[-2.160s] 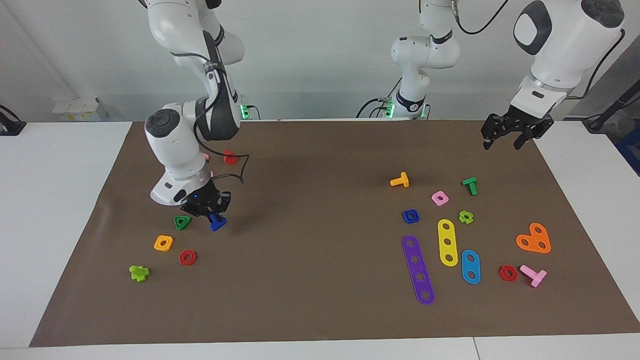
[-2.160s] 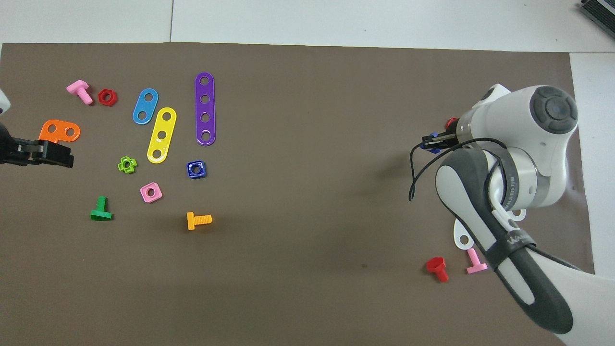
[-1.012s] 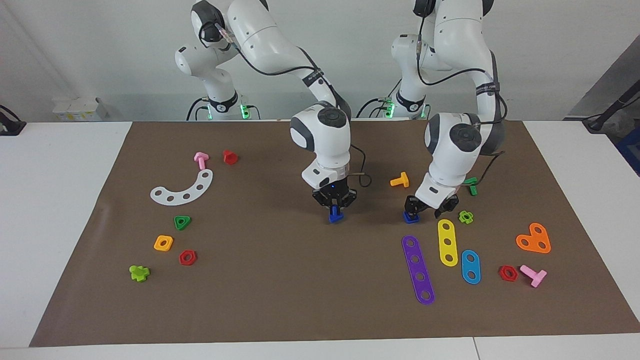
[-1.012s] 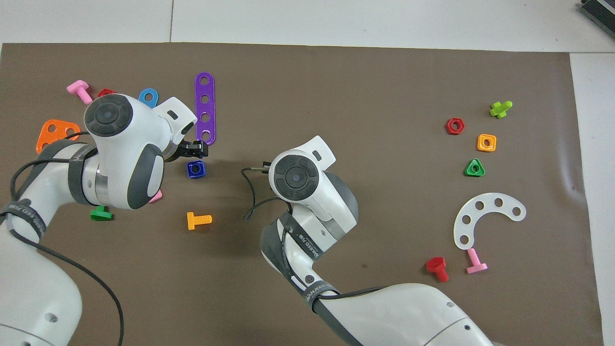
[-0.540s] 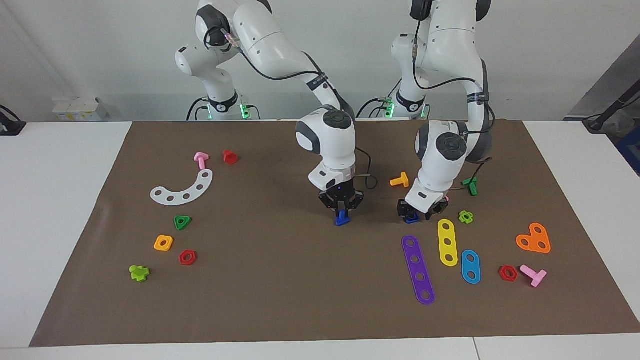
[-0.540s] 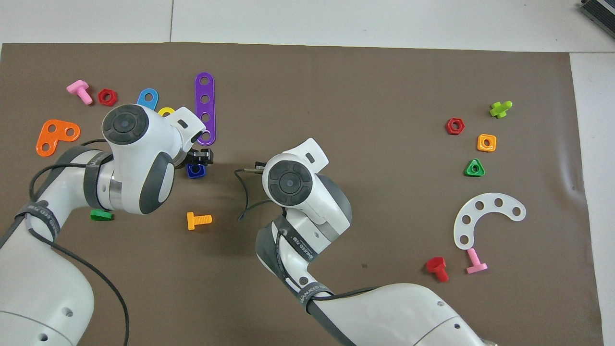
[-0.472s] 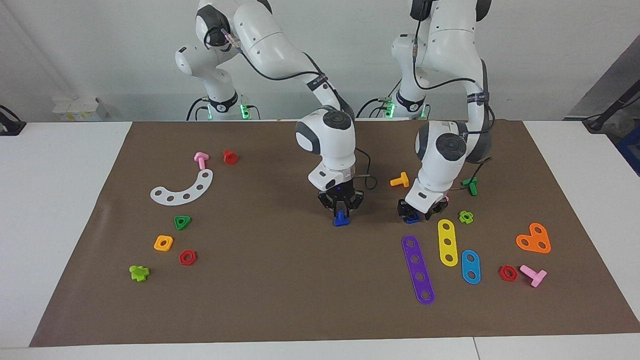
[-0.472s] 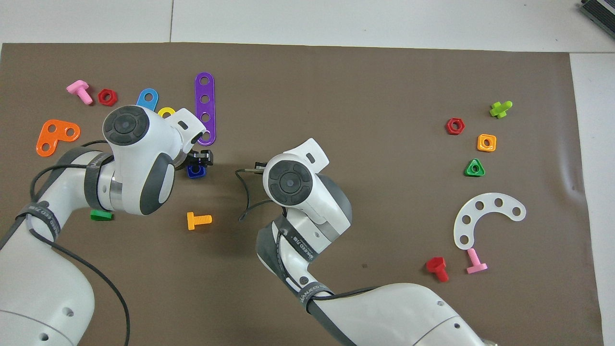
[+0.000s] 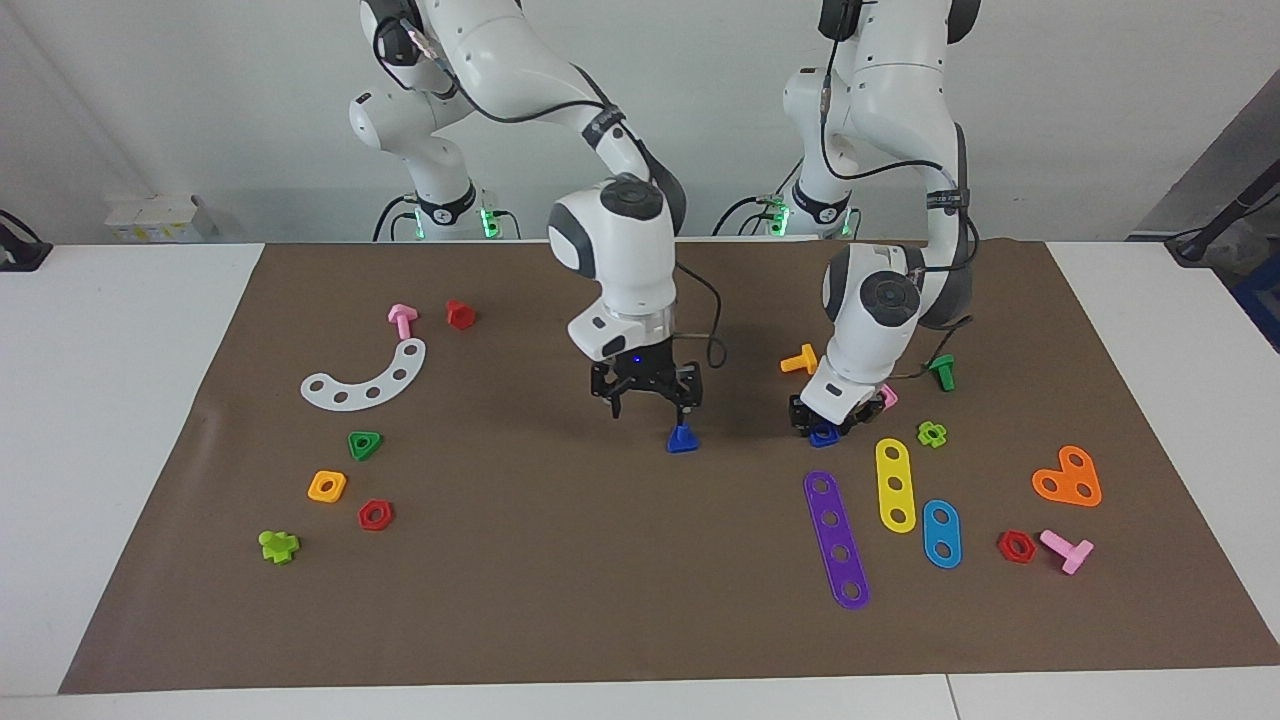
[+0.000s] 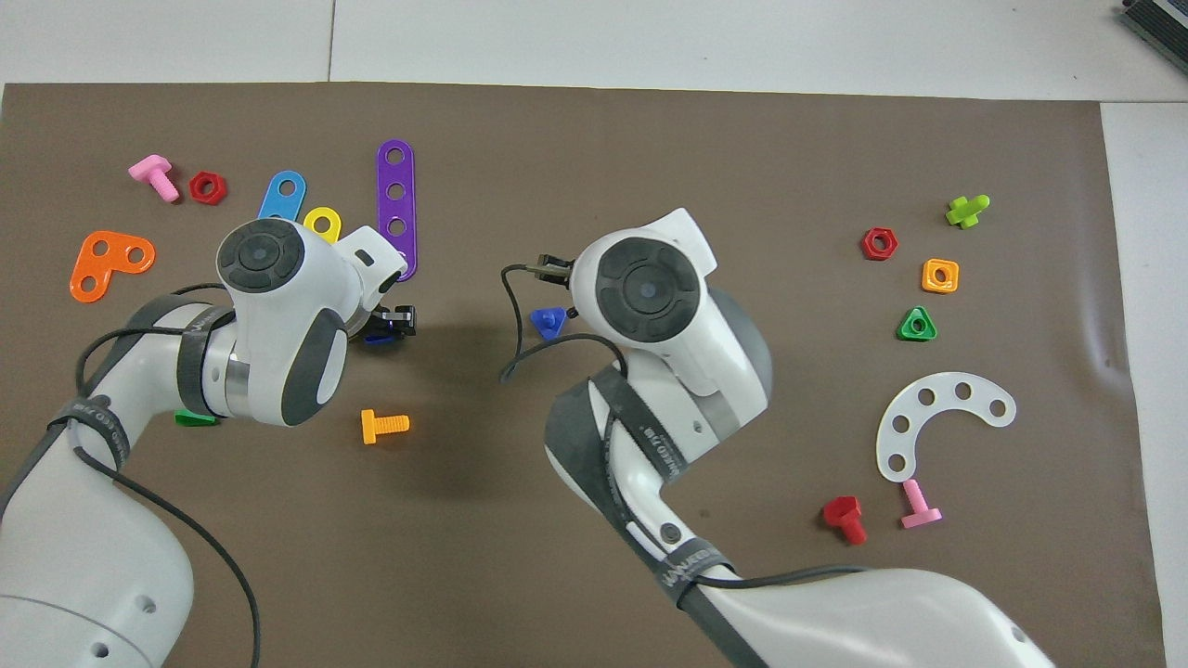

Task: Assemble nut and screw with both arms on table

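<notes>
The blue screw (image 9: pixel 682 440) stands on its triangular head, shank up, on the brown mat (image 9: pixel 600 600) near the middle of the table; it also shows in the overhead view (image 10: pixel 548 321). My right gripper (image 9: pixel 652 405) is open and empty, raised just above the screw and a little toward the right arm's end. My left gripper (image 9: pixel 830 420) is down at the mat around the blue nut (image 9: pixel 822 436). The nut lies on the mat, mostly hidden by the hand in the overhead view (image 10: pixel 376 340).
Around the nut lie an orange bolt (image 9: pixel 800 360), a pink nut (image 9: pixel 887 397), a green bolt (image 9: pixel 940 372), and purple (image 9: pixel 836 540) and yellow (image 9: pixel 895 485) strips. A white curved strip (image 9: pixel 365 380) and a green triangular nut (image 9: pixel 365 444) lie toward the right arm's end.
My right gripper has let go of the blue screw, opened and risen; the screw now stands free on the mat. My left gripper has settled lower around the nut.
</notes>
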`<action>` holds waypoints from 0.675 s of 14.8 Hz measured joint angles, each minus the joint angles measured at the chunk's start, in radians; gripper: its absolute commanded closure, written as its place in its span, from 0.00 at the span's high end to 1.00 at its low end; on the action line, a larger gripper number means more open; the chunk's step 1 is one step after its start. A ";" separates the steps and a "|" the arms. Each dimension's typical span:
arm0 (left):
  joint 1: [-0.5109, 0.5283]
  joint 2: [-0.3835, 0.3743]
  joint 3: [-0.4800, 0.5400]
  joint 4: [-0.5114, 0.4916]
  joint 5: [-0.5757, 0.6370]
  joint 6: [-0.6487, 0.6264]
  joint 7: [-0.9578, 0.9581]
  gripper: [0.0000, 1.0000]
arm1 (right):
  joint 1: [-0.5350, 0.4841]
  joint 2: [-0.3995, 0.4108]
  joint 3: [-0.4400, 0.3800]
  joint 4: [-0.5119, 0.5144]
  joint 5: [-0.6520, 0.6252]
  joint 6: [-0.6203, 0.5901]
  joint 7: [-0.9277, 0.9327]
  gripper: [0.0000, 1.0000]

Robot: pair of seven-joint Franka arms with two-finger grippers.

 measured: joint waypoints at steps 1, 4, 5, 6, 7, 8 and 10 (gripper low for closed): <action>0.000 -0.003 -0.001 0.000 -0.002 0.001 0.000 0.52 | -0.043 -0.053 0.000 0.000 0.000 -0.068 -0.053 1.00; -0.002 -0.008 -0.003 -0.004 -0.004 0.002 0.000 0.25 | -0.161 -0.156 0.000 -0.003 0.000 -0.216 -0.219 1.00; -0.002 -0.008 -0.003 -0.005 -0.004 0.003 0.000 0.17 | -0.196 -0.179 0.000 -0.005 0.000 -0.267 -0.278 1.00; -0.002 -0.008 -0.003 -0.005 -0.004 0.003 0.000 0.14 | -0.231 -0.203 0.000 -0.009 0.000 -0.321 -0.339 1.00; -0.002 -0.008 -0.003 -0.005 -0.004 0.003 0.000 0.12 | -0.263 -0.226 0.000 -0.017 0.000 -0.372 -0.396 1.00; -0.002 -0.008 -0.003 -0.003 -0.013 0.004 -0.001 0.12 | -0.298 -0.251 0.000 -0.029 0.000 -0.419 -0.452 1.00; -0.004 -0.007 -0.003 0.022 -0.073 0.006 -0.001 0.12 | -0.373 -0.299 0.000 -0.056 0.000 -0.478 -0.556 1.00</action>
